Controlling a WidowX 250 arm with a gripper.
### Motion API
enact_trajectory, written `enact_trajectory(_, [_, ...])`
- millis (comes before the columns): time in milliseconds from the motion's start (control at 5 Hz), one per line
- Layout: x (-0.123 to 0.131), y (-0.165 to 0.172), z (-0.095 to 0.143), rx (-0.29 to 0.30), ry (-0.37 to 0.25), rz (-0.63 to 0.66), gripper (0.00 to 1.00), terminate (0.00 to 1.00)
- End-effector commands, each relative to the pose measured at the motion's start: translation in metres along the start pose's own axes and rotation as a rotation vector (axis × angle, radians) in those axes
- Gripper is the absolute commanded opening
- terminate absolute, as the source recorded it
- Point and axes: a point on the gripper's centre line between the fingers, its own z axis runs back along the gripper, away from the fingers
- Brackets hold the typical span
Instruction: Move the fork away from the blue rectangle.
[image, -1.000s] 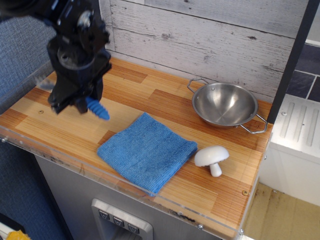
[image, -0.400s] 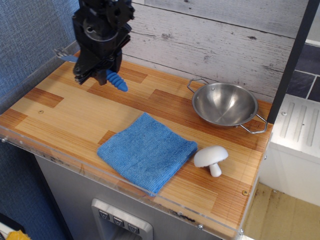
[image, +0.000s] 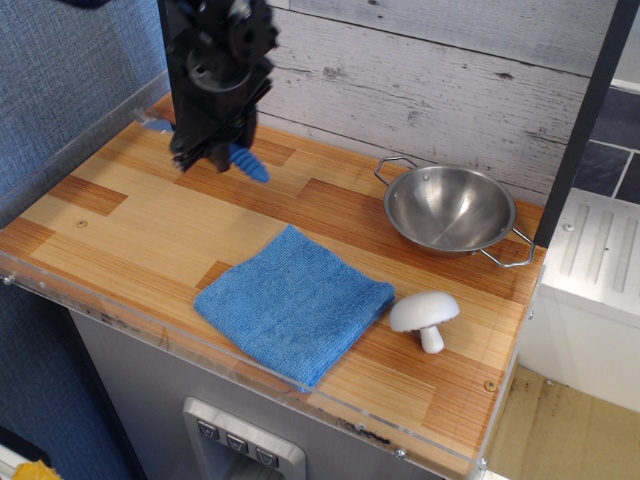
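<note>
The fork has a ribbed bright-blue handle (image: 249, 163) sticking out to the right of my black gripper (image: 207, 152), and its silver head (image: 157, 125) pokes out on the left. My gripper is shut on the fork near its middle, over the back left part of the wooden counter. The blue rectangle is a fuzzy blue cloth (image: 293, 301) lying flat near the front edge, well below and to the right of the fork.
A steel bowl (image: 449, 208) with wire handles stands at the back right. A white toy mushroom (image: 424, 316) lies right of the cloth. A plank wall runs behind the counter (image: 120, 215); a clear rim edges its front and left.
My gripper has carried the fork from the left side toward the back and a little right, farther from the cloth. The cloth, bowl and mushroom have not moved.
</note>
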Motion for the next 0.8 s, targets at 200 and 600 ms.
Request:
enact_trajectory(200, [-0.006,-0.043,-0.02,-0.133,-0.001,0.011,0.0,0.0])
enact_trajectory(600, [-0.018,-0.051,-0.019,-0.151,0.026,0.013,1.0,0.0])
